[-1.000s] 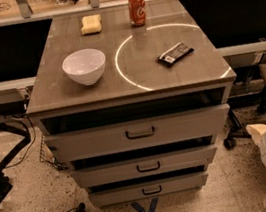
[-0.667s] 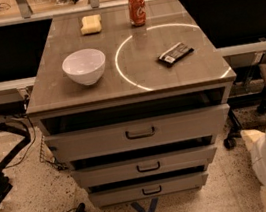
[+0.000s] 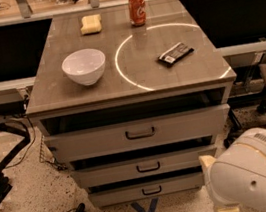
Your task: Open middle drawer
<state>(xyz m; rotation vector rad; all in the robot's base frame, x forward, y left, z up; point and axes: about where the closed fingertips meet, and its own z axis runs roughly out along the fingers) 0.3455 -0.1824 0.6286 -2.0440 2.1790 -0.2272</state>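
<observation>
Camera view: the middle drawer [image 3: 104, 174] sits between two others below the table [image 3: 70, 95]. It looks rigid and light-running, so I'd hook its central bar handle [image 3: 148, 167]. My end effector is in view at lower right, and it is open.

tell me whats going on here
A robot is set to open the middle drawer of a three-drawer cabinet. A white part of its arm shows, at lower right beside the cabinet; the gripper is in view and open, and nothing touches the drawer's handle. On top sit a white bowl, a soda can, a yellow sponge and a dark snack bar.
</observation>
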